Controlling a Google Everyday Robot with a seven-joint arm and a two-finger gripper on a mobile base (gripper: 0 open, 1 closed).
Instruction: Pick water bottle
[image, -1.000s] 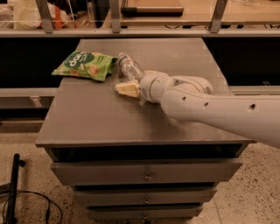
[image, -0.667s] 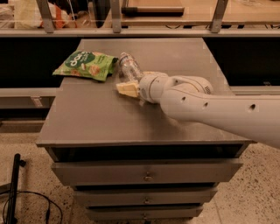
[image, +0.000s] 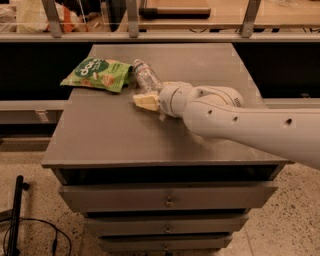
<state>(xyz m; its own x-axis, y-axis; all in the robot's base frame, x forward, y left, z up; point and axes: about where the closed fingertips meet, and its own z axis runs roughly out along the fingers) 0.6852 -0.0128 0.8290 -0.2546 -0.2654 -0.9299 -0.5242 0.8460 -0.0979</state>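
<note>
The water bottle (image: 144, 75) is clear and ribbed and lies on its side on the grey cabinet top (image: 115, 135), its far end next to the green snack bag (image: 96, 73). My white arm (image: 240, 122) reaches in from the right. My gripper (image: 158, 98) is at its tip, low over the top, right at the near end of the bottle. The arm's wrist hides most of the gripper and the bottle's near end.
The cabinet has several drawers (image: 167, 199) below its top. A rail with metal posts (image: 132, 20) runs behind the top. Black cables (image: 17, 220) lie on the floor at the lower left.
</note>
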